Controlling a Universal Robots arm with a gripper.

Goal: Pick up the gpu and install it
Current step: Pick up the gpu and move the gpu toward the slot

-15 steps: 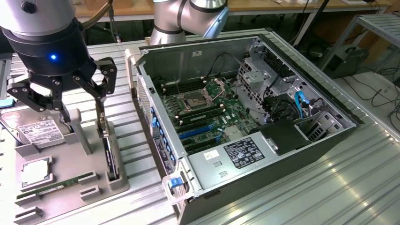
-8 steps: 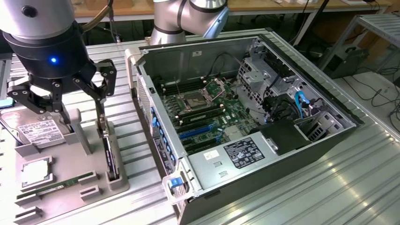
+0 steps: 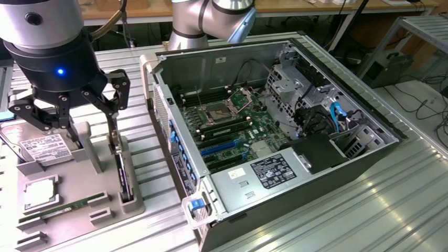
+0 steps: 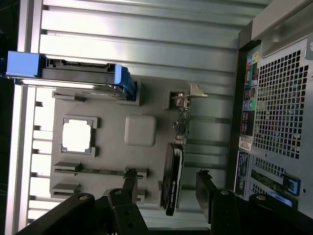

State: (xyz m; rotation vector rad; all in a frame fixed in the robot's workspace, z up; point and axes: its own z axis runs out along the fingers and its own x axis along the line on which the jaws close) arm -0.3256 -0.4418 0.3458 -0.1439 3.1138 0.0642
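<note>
The gpu stands on edge in a slot of the grey holder tray, a thin black card at the tray's side nearest the computer. In the wrist view the gpu shows its black face, a green board edge and a pale end bracket. My gripper hangs open above the tray, clear of the card. Seen from the wrist, the card lies between the two fingers of the gripper, nearer the one beside the case. Nothing is held.
The open computer case lies to the exterior view's right, its motherboard and blue slots exposed. On the tray sit a hard drive, a processor and a RAM stick. The ribbed metal table surrounds them.
</note>
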